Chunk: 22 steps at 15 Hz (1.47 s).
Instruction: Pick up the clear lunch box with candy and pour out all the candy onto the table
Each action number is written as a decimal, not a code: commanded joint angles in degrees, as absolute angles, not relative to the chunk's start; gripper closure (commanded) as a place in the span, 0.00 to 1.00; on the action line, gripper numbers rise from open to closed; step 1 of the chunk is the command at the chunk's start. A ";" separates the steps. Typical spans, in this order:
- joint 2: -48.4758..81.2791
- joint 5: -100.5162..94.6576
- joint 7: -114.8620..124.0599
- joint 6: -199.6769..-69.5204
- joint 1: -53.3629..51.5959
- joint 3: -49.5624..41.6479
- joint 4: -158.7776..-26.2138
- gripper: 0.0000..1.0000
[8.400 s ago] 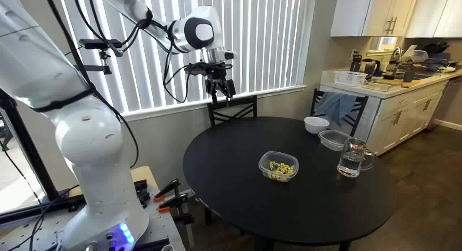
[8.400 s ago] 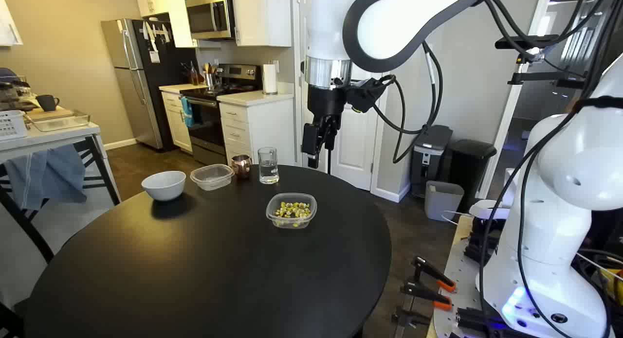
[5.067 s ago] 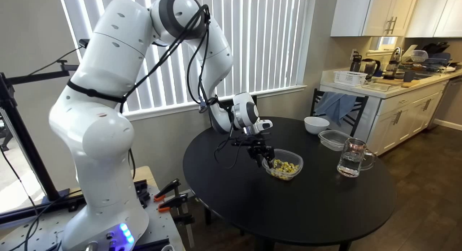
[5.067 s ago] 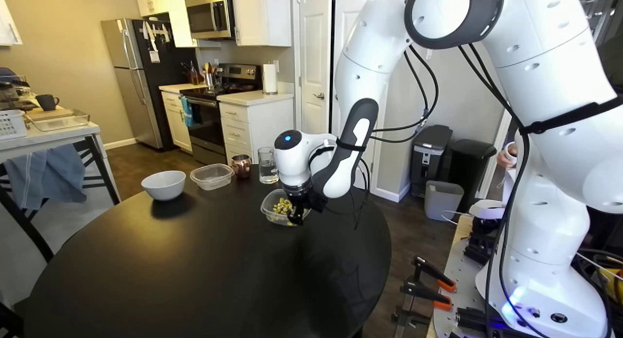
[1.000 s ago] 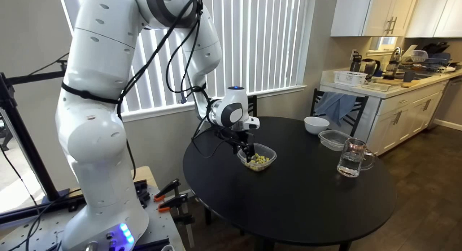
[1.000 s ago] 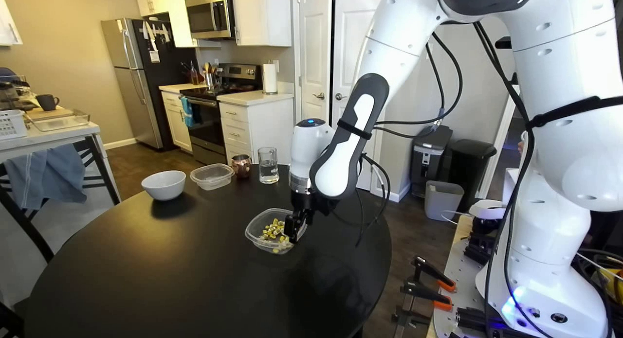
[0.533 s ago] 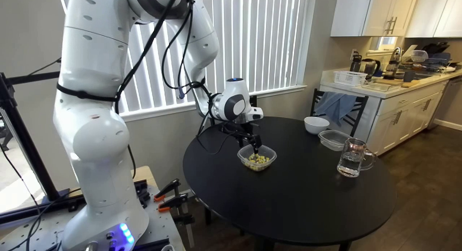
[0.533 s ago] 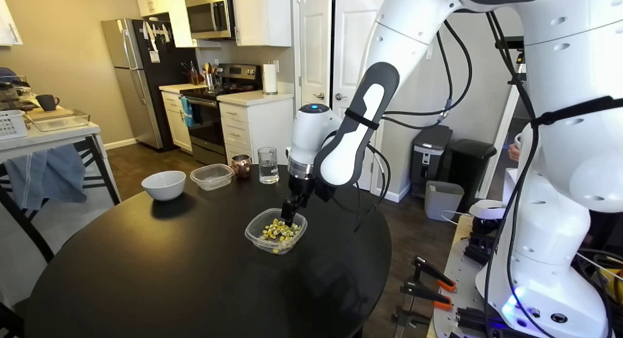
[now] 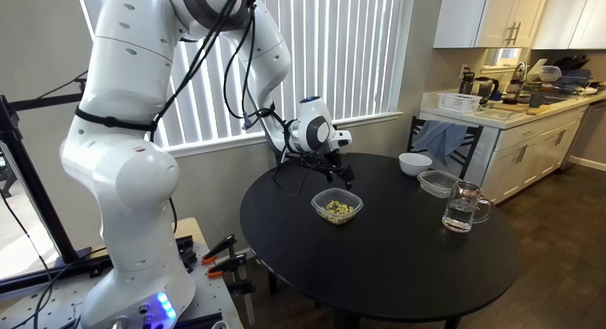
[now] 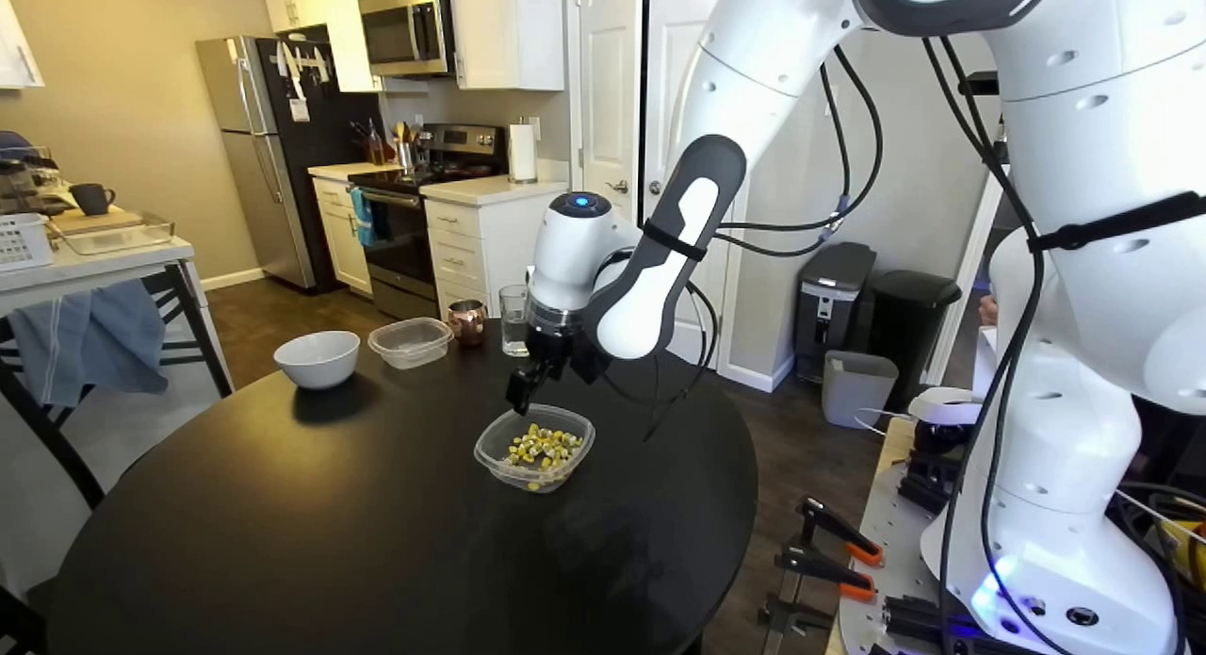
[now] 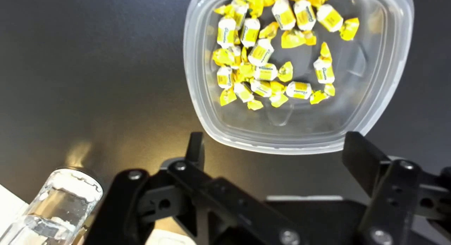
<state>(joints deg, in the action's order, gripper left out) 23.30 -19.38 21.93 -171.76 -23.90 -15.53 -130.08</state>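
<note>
The box [image 11: 303, 121] stands upright on the table [image 9: 402, 262], in the half nearer the base [image 9: 137, 281], with the candy [image 11: 265, 72] inside. The gripper [image 11: 275, 148] hovers beside its rim, on the side toward the far edge; the jaws are spread wide and hold nothing.

CAUTION: Both fingers [image 11: 363, 160] align along one side of the rim. If you descend in this pose, no wall should enter the gap; a fingertip may press the rim and tip or push the box. Rotate until one finger can go inside, one outside. The gap looks narrower than the box; plan on a rim pinch, from which the loaded box may pivot.

CLEARANCE: Along the far edge stand the bowl [image 9: 414, 164], other box [image 9: 438, 184], mug [image 10: 467, 322] and glass [image 9: 457, 217], which holds liquid; a wide swing that way could topple it. Pour over the middle; near the base-side edge, candy may skip off. Most room appears to lie toward the edge by the blinds [image 9: 350, 59] and the edge opposite.
</note>
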 commanded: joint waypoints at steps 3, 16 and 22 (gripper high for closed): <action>27.18 -15.88 22.60 -172.62 -24.83 -12.87 -125.44 0.00; 32.99 -8.90 21.03 -171.35 -23.92 -8.41 -125.67 0.00; 34.58 -7.83 18.70 -171.64 -21.51 -5.81 -125.58 0.46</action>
<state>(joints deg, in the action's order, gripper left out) 34.54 -10.17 22.19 -171.61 -23.00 -7.36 -125.30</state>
